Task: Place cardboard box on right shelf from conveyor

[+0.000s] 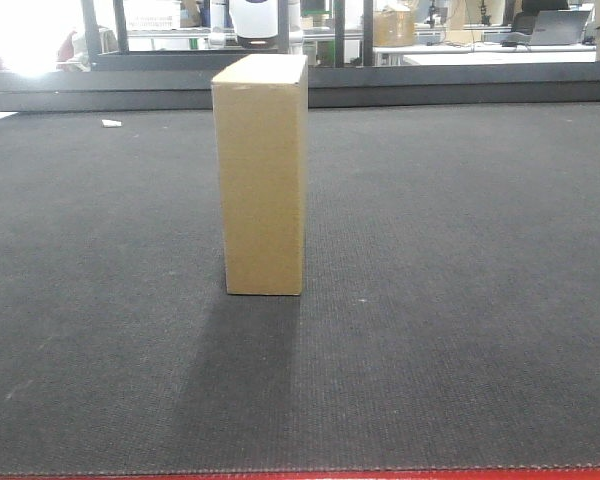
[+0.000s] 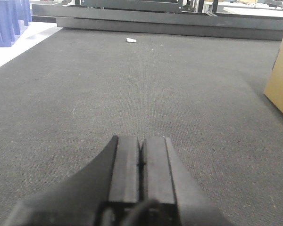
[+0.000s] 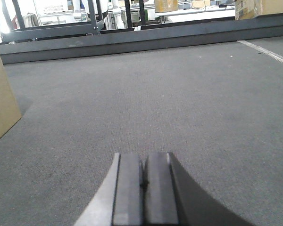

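Observation:
The tan cardboard box [image 1: 262, 175] stands upright on end in the middle of the dark grey conveyor [image 1: 460, 300]. In the left wrist view a corner of the box [image 2: 281, 84] shows at the right edge, and my left gripper [image 2: 141, 139] hovers low over the belt to its left, shut and empty. The right wrist view has the box [image 3: 1, 96] at its left edge. My right gripper [image 3: 144, 155] is low over the belt to the box's right, shut with nothing in it. The right shelf is out of view.
A small white scrap [image 1: 111, 123] lies on the belt at the far left. A dark raised rail [image 1: 460, 88] bounds the belt's far side, with desks and racks behind. Blue bins [image 2: 9, 19] stand off the belt's left. The belt's red edge [image 1: 300, 475] runs along the near side.

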